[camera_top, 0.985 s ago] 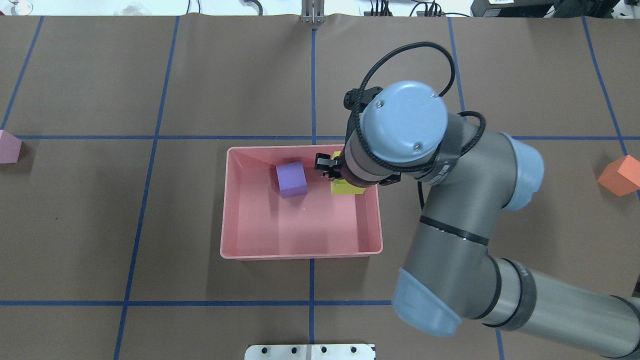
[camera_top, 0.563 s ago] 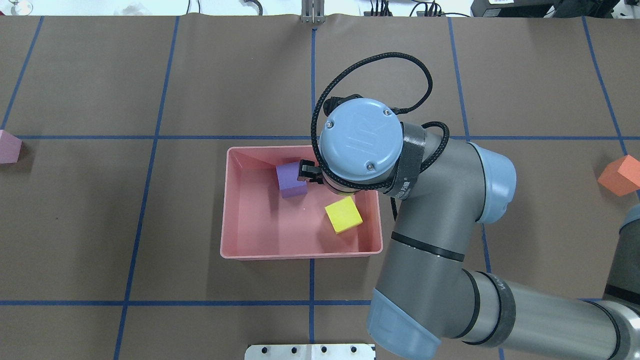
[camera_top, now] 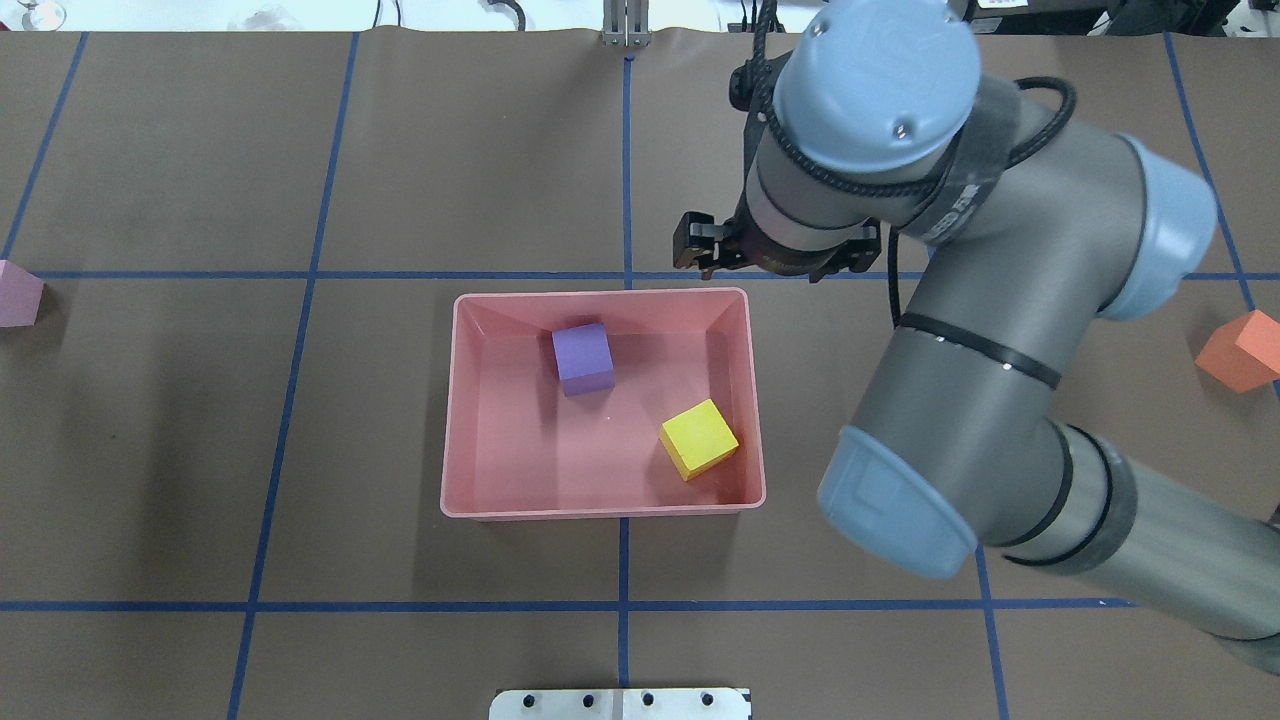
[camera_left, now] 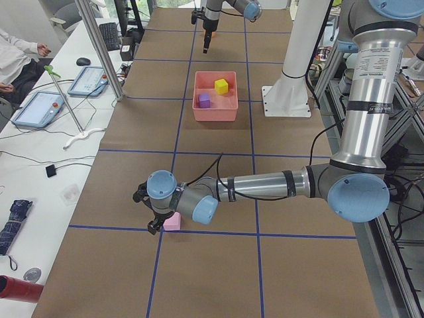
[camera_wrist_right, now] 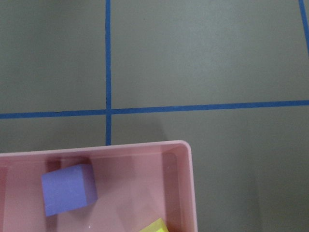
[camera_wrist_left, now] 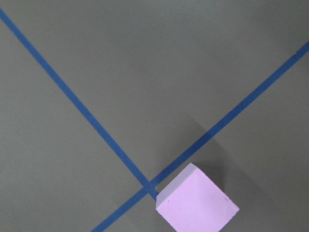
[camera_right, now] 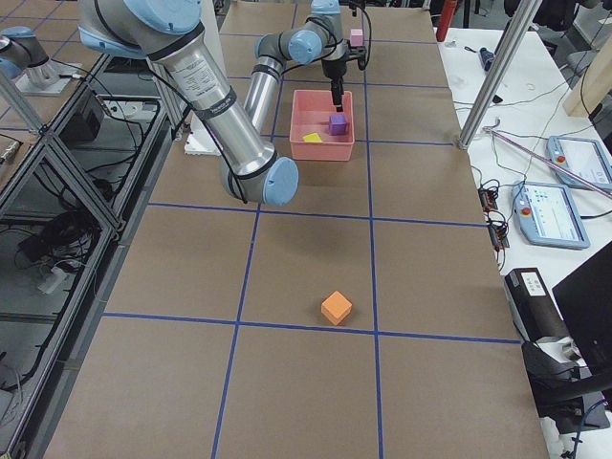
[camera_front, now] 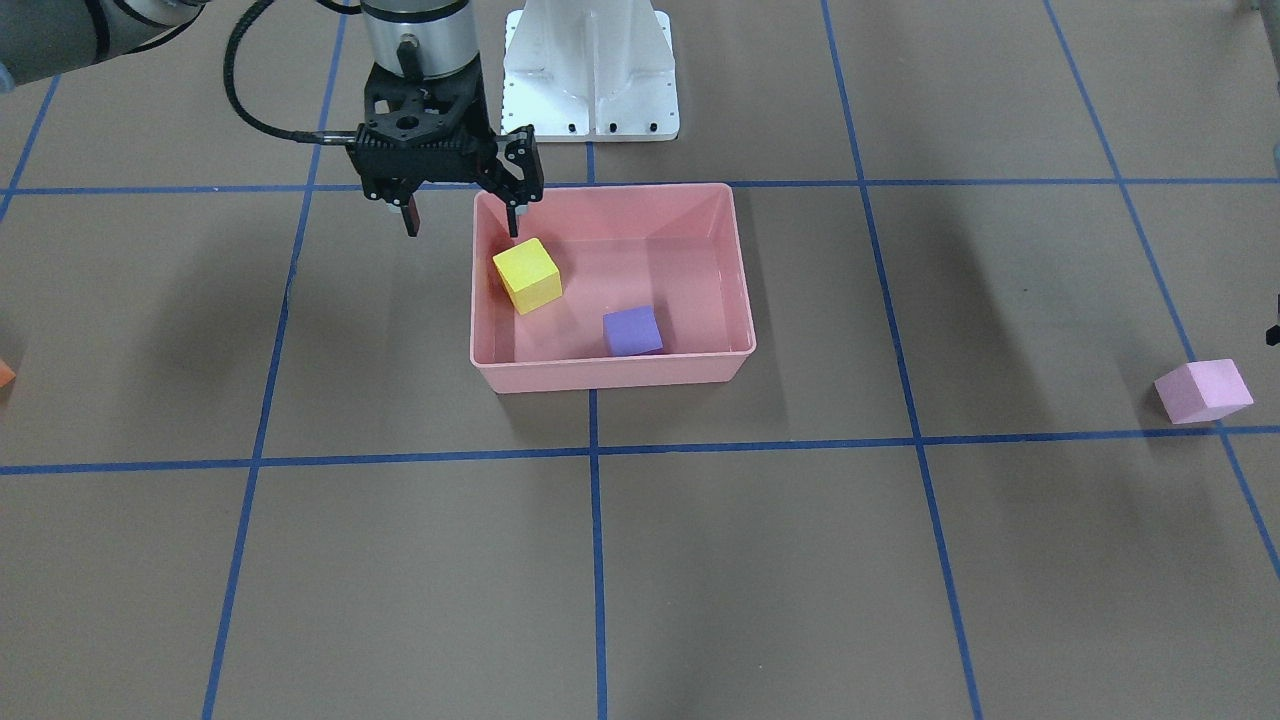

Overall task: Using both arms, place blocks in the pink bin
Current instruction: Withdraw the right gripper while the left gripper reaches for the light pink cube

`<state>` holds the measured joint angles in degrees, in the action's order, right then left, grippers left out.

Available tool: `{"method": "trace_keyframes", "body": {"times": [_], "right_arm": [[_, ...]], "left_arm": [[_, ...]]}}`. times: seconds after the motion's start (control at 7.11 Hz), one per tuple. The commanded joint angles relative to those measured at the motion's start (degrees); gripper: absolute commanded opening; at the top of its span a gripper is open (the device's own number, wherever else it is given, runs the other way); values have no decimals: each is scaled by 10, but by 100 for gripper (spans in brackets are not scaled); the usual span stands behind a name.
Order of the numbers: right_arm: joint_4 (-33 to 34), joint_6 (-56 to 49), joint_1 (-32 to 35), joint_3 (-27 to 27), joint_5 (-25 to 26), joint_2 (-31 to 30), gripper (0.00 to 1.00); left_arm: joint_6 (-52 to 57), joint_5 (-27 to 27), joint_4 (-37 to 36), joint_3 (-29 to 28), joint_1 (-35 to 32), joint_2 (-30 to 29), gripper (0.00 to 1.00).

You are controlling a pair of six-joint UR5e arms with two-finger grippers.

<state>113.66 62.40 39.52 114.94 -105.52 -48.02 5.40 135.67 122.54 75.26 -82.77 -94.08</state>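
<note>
The right hand (camera_front: 462, 214) is hanging wide open and empty beside the pink bin (camera_front: 610, 375), probably because the yellow block (camera_front: 527, 275) is already lying inside with the purple block (camera_front: 632, 330); the left hand (camera_left: 154, 222) is hovering at the light pink block (camera_left: 172, 222), also wide open

Salmon-pink rectangular plastic bin (camera_front: 610, 375): yellow foam cube (camera_front: 527, 275), purple foam cube (camera_front: 632, 330) inside, apart. Black two-finger right gripper (camera_front: 461, 226), jaws spread, at far corner.

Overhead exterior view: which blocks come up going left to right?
light pink block → purple block → yellow block → orange block. The purple and yellow ones sit inside the pink bin; the other two lie outside it.
</note>
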Motion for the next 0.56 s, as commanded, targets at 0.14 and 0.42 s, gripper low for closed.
{"method": "trace_keyframes", "body": {"times": [0.14,0.42], "right_arm": [[-4,-216,142,10,-117,-64,99],[-6,-336,209,10,-166,-108,99]], "left_arm": [[-258,-10,96,-7,24,19,100],[-319,-61,109,-7,73,14,99]]}}
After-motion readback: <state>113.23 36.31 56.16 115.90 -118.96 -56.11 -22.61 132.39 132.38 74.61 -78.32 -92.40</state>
